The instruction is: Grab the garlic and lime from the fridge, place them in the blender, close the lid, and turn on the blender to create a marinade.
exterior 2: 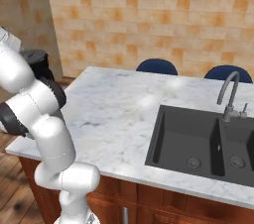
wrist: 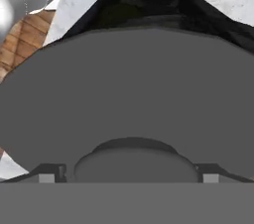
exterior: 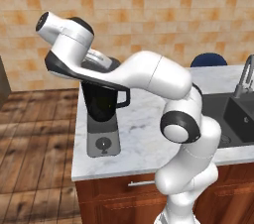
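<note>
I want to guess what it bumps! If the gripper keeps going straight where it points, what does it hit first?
Most likely the lid, the grey disc right in front of the gripper, with the blender jar just beyond. How close its fingers already are is unclear.

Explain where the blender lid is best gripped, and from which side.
Grip the lid by its small raised centre circle, coming square onto its flat top face. The disc looks too wide for the fingers to span; the centre circle fits between them, as the gripper straddles it now.

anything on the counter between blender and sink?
Nothing stands there: bare marble counter between the blender and the sink, clearest in the right base view.
</note>
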Motion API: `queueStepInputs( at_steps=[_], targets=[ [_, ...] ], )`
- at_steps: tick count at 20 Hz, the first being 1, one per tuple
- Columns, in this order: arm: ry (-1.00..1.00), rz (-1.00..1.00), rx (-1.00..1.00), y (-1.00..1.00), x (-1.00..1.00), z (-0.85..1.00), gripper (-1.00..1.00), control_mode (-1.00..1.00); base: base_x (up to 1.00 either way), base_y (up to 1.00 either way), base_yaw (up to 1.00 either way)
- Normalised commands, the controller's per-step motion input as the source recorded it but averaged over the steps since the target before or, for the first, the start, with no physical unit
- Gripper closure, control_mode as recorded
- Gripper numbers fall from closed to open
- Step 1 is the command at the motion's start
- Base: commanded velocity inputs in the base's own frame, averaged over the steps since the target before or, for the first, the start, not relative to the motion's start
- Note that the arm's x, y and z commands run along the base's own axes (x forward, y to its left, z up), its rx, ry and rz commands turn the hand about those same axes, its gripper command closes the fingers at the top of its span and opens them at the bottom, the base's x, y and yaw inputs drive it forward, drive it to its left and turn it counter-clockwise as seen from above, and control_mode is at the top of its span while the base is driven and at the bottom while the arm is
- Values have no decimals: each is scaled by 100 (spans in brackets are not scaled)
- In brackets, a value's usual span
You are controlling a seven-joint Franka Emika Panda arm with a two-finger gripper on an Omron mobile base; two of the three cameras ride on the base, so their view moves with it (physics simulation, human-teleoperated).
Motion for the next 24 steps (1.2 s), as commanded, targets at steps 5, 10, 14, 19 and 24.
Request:
queueStepInputs(
  at_steps=[5,10,14,19,24],
  targets=[
    [-14,11,7,-47,-15,0,-100,-100,0,0,0],
    [-9,17,16,-61,0,-1,-100,-100,0,0,0],
    [-2,18,12,-25,0,-3,-100,-100,0,0,0],
    [0,15,1,22,0,-3,-100,-100,0,0,0],
    [0,9,0,33,0,0,-100,-100,0,0,0]
  ],
)
